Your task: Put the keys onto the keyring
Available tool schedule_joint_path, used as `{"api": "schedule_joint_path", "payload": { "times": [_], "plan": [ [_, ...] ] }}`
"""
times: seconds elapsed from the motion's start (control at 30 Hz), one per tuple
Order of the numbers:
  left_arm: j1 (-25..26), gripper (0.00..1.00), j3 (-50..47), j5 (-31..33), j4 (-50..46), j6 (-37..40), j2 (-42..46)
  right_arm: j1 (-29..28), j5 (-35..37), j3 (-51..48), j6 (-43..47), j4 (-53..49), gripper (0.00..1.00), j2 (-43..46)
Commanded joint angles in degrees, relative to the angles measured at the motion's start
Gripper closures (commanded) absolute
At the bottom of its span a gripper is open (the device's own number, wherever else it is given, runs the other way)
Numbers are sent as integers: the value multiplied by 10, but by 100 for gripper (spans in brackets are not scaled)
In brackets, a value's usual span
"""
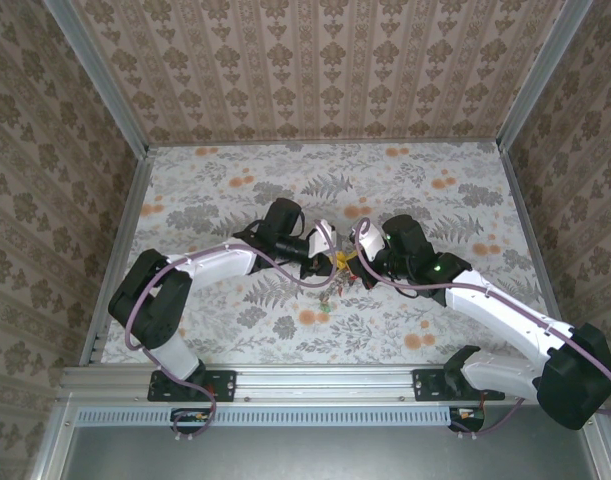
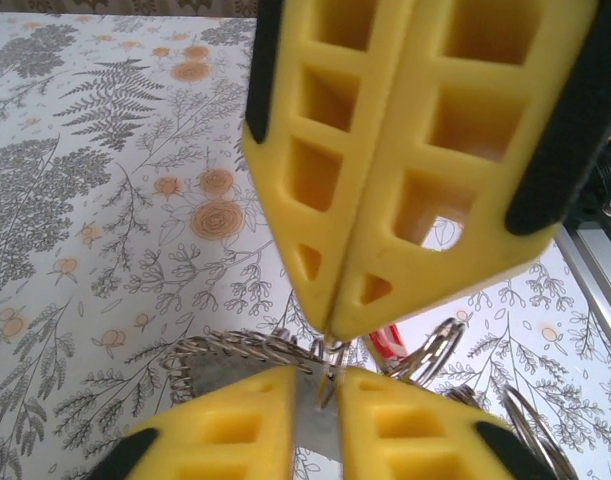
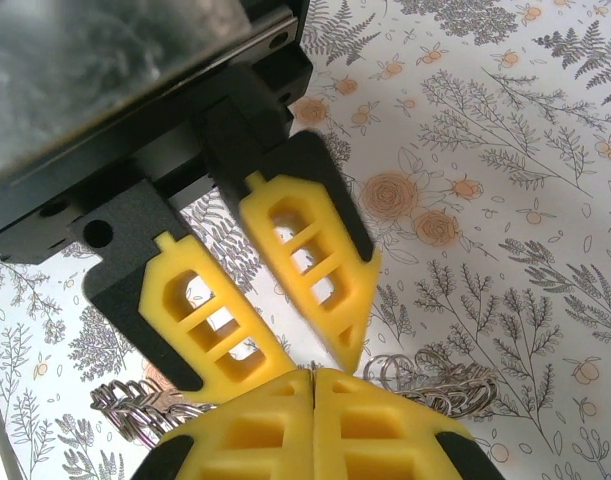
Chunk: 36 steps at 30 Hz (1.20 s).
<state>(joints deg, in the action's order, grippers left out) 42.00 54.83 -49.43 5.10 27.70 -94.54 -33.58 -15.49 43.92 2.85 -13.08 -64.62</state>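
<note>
Table (image 1: 235,180): floral cover.
Left gripper (image 2: 317,390), right gripper (image 3: 314,378): tip to tip over table centre.
Right: jaws pressed fully together.
Left: jaws narrowly apart, grey metal piece between pads; clamping cannot be told.
Keyring (image 2: 230,345): silvery coils at meeting point, spreading toward 3 and 9 o'clock.
Keys (image 1: 330,292): at 6 o'clock of meeting point.
Red key (image 2: 387,345): at 4 o'clock of right gripper tip.
</note>
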Motion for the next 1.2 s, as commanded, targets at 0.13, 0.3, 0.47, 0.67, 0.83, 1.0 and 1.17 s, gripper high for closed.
{"api": "schedule_joint_path", "payload": {
  "times": [0.13, 0.3, 0.47, 0.67, 0.83, 1.0, 1.17],
  "plan": [
    [2, 100, -4, 2, 29, -7, 3, -2, 11, 7, -2, -2, 100, 11],
    [2, 100, -42, 37, 108, -56, 12, 6, 64, -9, -25, -22, 100, 26],
    [2, 100, -91, 57, 214, -107, 16, 15, 77, -17, -45, -27, 100, 22],
    [3, 100, -99, 64, 231, -116, 11, 15, 41, -7, -41, -4, 100, 18],
    [4, 89, -92, 62, 217, -107, 11, 13, 0, 6, -29, 14, 100, 16],
    [6, 83, -76, 56, 189, -90, 10, 12, -9, 14, -20, 13, 100, 9],
    [8, 79, -65, 49, 168, -80, 12, 12, -15, 17, -15, 12, 100, 7]
  ]
}}
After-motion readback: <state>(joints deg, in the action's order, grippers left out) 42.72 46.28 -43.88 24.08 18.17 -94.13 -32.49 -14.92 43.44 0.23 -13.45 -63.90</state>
